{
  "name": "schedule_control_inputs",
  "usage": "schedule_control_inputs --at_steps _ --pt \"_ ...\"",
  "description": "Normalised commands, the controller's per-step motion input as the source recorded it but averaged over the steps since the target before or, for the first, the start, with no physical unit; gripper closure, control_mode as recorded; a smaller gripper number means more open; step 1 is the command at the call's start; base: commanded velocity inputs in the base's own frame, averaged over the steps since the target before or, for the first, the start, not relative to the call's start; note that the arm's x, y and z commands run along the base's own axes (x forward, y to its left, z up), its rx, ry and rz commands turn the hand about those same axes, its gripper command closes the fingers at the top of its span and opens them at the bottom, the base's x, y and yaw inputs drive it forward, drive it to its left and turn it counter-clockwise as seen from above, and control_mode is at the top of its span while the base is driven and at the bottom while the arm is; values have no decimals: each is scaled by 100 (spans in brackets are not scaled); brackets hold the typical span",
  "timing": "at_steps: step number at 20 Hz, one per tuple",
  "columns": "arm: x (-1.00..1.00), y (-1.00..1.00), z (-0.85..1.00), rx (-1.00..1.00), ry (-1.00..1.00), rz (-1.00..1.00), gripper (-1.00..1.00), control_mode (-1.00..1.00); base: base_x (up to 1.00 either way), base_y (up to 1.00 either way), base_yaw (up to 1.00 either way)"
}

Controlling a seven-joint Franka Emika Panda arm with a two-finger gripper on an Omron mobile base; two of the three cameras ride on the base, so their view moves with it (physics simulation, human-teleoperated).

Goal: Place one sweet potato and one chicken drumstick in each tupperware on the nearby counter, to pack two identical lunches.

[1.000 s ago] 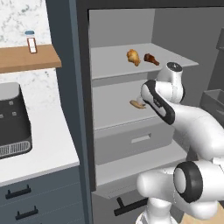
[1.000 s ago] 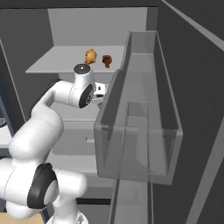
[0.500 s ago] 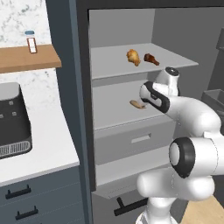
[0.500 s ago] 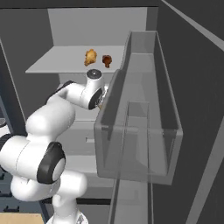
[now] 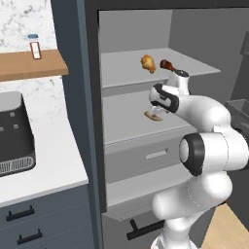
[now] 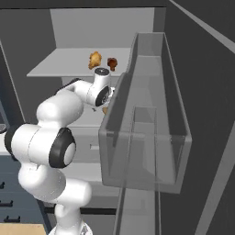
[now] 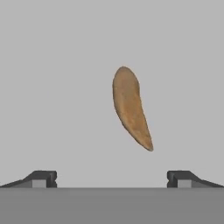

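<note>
One slim tan-orange sweet potato lies on the grey middle shelf, seen small in the left base view. My gripper hangs just above it, open, with nothing between its fingertips. On the shelf above are two chicken drumsticks, one golden-brown and one darker; the right base view shows the golden one and the dark one too. The white counter runs at the left. The tupperware is out of view.
A black appliance stands on the counter under a wooden wall shelf with a small bottle. The cabinet's open door carries a clear bin close on my right. A grey drawer sits below the middle shelf.
The arm's elbow has risen higher above the base. The hand has stayed over the sweet potato, shifting only slightly, and the jaws have stayed open.
</note>
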Motion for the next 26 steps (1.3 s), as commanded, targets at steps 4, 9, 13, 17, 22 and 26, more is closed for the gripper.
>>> schedule_control_inputs --at_steps 4,9,13,17,22,26 --pt "22 6 -25 0 3 5 -100 -100 0 0 0" --pt "22 6 -41 0 0 5 -100 -100 0 0 0" --pt "15 2 -25 0 -1 4 -100 -100 0 0 0" --pt "28 2 -2 0 0 3 -100 -100 0 0 0" --pt "39 0 0 0 0 2 -100 -100 0 0 0" --pt "23 0 -15 0 0 3 -100 -100 0 0 0"
